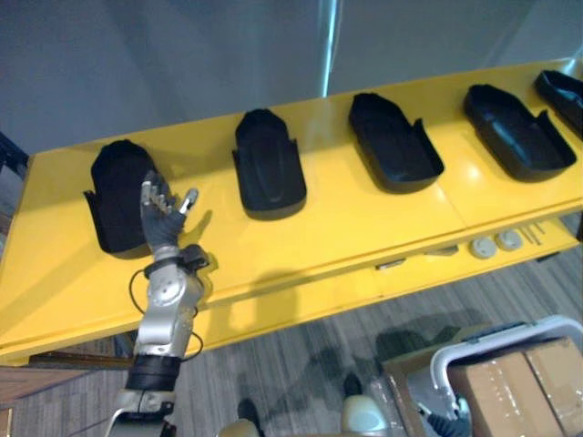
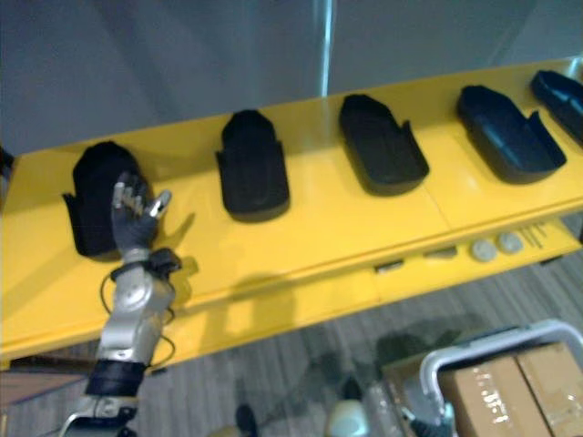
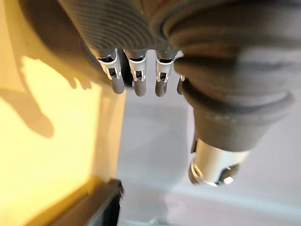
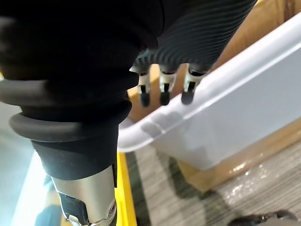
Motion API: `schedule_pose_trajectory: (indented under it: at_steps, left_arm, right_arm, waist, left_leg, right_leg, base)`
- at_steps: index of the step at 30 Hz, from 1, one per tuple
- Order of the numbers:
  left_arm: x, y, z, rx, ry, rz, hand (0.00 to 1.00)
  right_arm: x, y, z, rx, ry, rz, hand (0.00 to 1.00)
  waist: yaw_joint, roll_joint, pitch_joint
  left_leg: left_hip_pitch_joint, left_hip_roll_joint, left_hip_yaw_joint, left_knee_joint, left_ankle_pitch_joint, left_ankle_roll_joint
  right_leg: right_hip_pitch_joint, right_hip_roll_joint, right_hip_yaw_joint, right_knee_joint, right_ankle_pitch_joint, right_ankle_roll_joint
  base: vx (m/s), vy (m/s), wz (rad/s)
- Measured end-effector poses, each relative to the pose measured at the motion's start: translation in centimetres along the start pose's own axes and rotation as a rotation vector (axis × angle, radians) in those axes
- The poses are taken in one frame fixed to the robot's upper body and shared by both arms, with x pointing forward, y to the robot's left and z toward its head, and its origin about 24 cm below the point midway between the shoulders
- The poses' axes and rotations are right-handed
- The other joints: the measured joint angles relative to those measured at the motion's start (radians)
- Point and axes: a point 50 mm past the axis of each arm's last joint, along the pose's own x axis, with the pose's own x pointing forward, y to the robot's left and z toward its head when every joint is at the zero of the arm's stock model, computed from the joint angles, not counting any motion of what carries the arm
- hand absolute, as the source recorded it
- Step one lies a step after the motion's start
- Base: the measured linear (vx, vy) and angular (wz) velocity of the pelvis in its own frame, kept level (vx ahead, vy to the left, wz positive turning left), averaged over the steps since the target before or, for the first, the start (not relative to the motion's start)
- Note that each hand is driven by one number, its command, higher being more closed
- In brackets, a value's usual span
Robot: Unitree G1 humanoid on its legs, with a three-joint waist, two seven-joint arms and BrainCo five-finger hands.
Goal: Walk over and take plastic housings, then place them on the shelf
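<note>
Left eye: five black plastic housings (image 1: 269, 168) lie in a row on the yellow shelf (image 1: 364, 228). The left hand (image 1: 164, 217), spread and released, empty, hovers at the 4 o'clock edge of the end housing (image 1: 114, 187).

Right eye: same layout.

Left wrist: fingers (image 3: 139, 82) straight, nothing between them.

Right wrist: right hand (image 4: 163, 89) relaxed, empty, above a white bin rim (image 4: 225, 94).

Judgement: the end housing looks placed. Pull the hand back toward 6 o'clock, lifting clear so it doesn't nudge the housing.
</note>
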Motion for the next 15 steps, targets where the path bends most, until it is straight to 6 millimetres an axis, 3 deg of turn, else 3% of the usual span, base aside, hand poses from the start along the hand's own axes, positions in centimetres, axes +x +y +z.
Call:
schedule_pose_trajectory:
  at_steps: [15]
  left_arm:
    - [3.2, 1.2, 0.6, 0.014, -0.004, 0.078, 0.0]
  right_arm:
    - [0.0, 1.3, 0.7, -0.014, -0.028, 0.071, 0.0]
  waist:
    - [-0.009, -0.021, 0.012]
  left_leg:
    - [-0.032, 0.025, 0.009, 0.042, -0.02, 0.01]
  right_leg:
    - [-0.031, 0.015, 0.038, 0.019, 0.014, -0.014]
  base:
    - [-0.02, -0.001, -0.04]
